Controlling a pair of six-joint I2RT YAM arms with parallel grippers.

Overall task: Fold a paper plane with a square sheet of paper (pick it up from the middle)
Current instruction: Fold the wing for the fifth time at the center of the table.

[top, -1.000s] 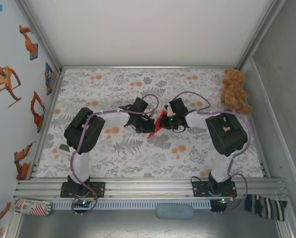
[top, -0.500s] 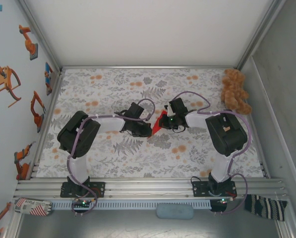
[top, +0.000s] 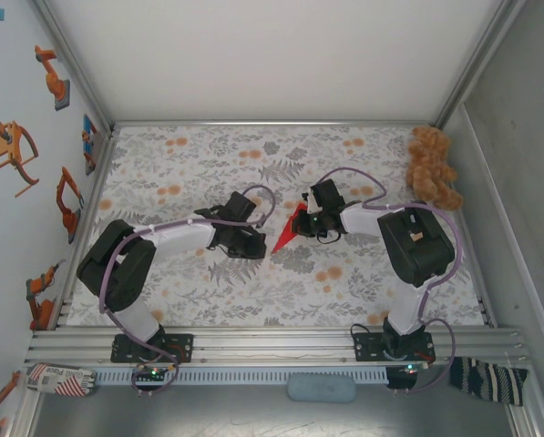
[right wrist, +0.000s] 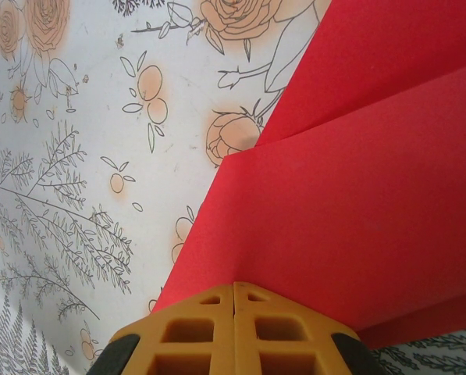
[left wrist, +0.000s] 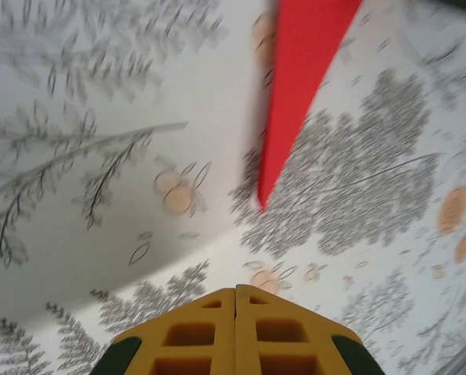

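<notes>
The folding looks largely done: the red sheet now reads as the paper plane (top: 288, 228), a narrow dart with a sharp tip aimed toward the near left and, in the right wrist view, overlapping folded layers (right wrist: 357, 203) with a crease line between them. It sits near the middle of the table (top: 208, 155), and the right gripper (right wrist: 234, 291) has its yellow fingers pressed fully together at the plane's wide tail end – from the overhead view (top: 306, 221) I judge it is pressing the paper down there, with the tip apparently raised a little off the cloth, going by the soft shadow beside it. The left gripper (left wrist: 235, 293) is closed on nothing and is just beside the tip on the near left, apart from it (top: 253, 246). What seems left is at most a final crease or wing adjustment – whether the wings are spread I cannot tell. For room, the floral surface is open on the far side and along the near strip in front of the arm bases. The teddy bear (top: 434, 168) sits in the far right corner, well apart from the plane, and the enclosure walls bound the left, right and far edges.
</notes>
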